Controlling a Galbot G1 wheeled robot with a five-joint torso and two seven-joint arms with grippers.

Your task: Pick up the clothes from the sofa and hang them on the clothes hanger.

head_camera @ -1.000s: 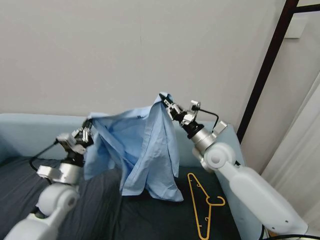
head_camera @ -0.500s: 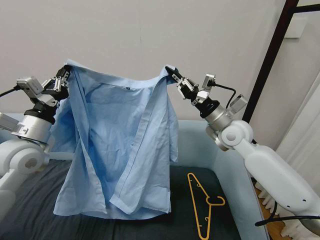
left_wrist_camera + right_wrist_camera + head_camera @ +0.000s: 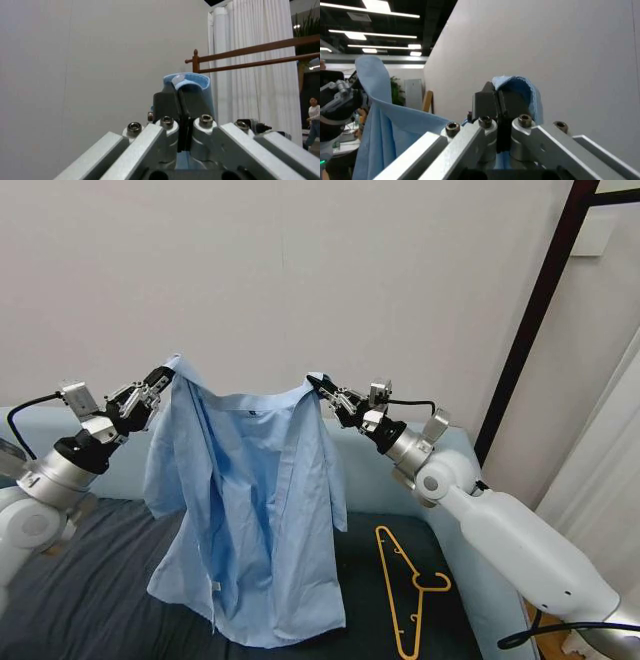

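Shirt point(image 3: 250, 520) hangs spread open over the sofa point(image 3: 60, 600), left hand point(image 3: 163, 377) and right hand point(image 3: 320, 385) each clamped on a shoulder corner, well apart, guessing that's so the yellow hanger point(image 3: 412, 575) on the cushion can slip in.

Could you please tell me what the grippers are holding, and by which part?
The shirt, by its top edge: the left gripper is shut on one shoulder end, the right gripper on the other.
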